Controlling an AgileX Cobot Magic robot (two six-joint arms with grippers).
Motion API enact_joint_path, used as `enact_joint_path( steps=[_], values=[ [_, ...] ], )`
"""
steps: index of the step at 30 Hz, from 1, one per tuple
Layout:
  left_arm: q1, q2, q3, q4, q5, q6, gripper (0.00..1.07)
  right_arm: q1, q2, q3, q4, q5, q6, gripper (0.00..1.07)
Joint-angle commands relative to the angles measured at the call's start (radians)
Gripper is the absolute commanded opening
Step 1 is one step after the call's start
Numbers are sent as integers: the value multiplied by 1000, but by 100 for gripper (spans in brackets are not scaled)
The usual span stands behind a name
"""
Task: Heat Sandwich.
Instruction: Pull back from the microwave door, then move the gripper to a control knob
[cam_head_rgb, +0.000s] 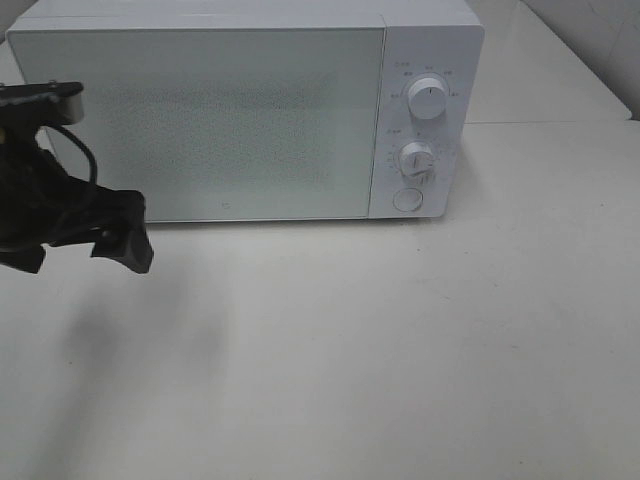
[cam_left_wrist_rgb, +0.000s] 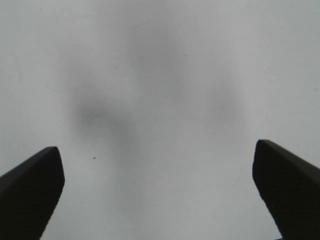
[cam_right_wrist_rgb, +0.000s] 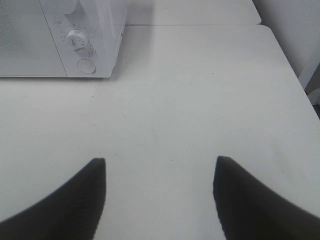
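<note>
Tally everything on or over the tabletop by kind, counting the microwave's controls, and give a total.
Microwave: 1
Knobs: 2, upper knob and lower knob
Button: 1
Grippers: 2, left gripper and right gripper, both open and empty
Total: 6

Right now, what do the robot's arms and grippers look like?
The left arm is matte black, with a black cable looping beside it and a grey block on it. The left gripper and right gripper have plain black fingers tapering to blunt tips. No markings show. The right arm is out of view.
</note>
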Motion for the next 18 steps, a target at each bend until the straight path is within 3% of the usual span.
enact_joint_path(
  steps=[1, 4, 5, 9, 18],
  values=[
    [81, -37, -1, -81, 72, 78, 98, -5, -26, 7, -3, -5, 3, 61],
    [131, -51, -1, -115, 113, 122, 98, -5, -26, 7, -3, -5, 3, 61],
    [184, -64, -1, -134, 159, 162, 98, -5, -26, 7, -3, -5, 3, 61],
    [272, -73, -1, -119, 272, 221, 98, -5, -26, 7, -3, -5, 3, 61],
    [388, -123, 2, 18, 438, 225, 98, -5, -26, 7, -3, -5, 3, 61]
  ],
)
